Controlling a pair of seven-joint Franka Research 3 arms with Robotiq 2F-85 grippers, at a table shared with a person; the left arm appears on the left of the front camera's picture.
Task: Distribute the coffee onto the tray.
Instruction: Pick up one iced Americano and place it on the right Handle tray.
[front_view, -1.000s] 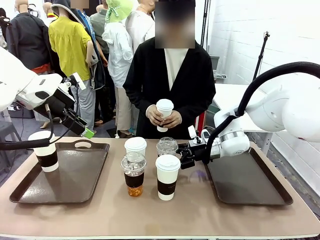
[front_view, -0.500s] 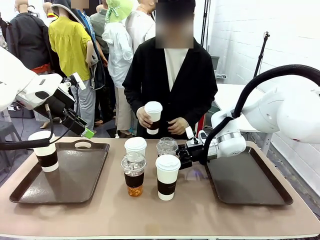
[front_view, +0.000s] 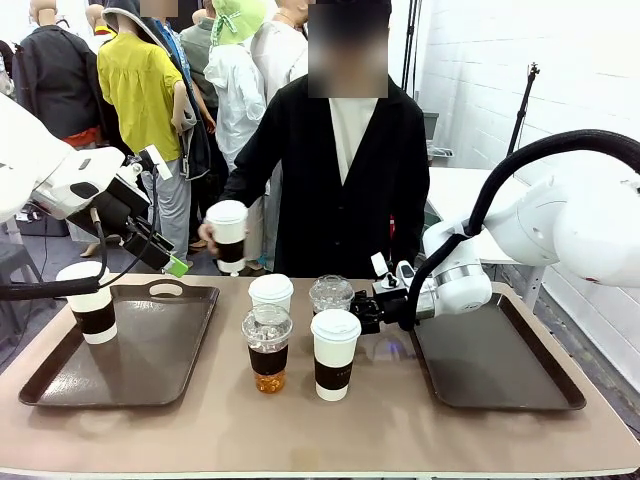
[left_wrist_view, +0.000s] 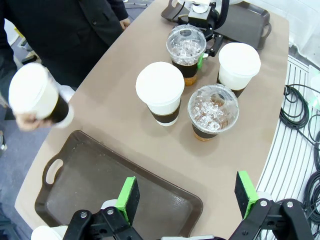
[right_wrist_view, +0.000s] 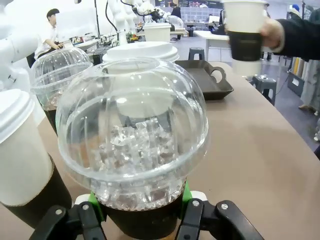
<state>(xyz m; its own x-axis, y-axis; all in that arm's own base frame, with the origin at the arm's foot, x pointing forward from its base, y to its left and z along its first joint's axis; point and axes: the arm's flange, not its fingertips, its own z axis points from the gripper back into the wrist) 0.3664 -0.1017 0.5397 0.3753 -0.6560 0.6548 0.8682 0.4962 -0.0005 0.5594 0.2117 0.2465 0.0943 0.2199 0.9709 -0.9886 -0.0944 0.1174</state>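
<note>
Clamping the far clear dome-lidded cup (front_view: 331, 293) near its base with the right hand (front_view: 362, 312), down on the worktop (front_view: 200, 425) among three other cups (front_view: 335, 352). Holding the left hand (left_wrist_view: 187, 197) above the left tray (left_wrist_view: 90, 170), fingers (left_wrist_view: 129, 199) wide apart. Carrying a white cup (front_view: 228, 232) in a person's hand (front_view: 208, 238) beyond the far edge.

Your tan table (front_view: 200, 430) bears a left tray (front_view: 150, 350) by its left edge and a right tray (front_view: 500, 370) by its right edge. At its middle stand a near paper cup (front_view: 335, 355), far paper cup (front_view: 271, 293), near clear cup (front_view: 268, 348) and far clear cup (front_view: 331, 294).
</note>
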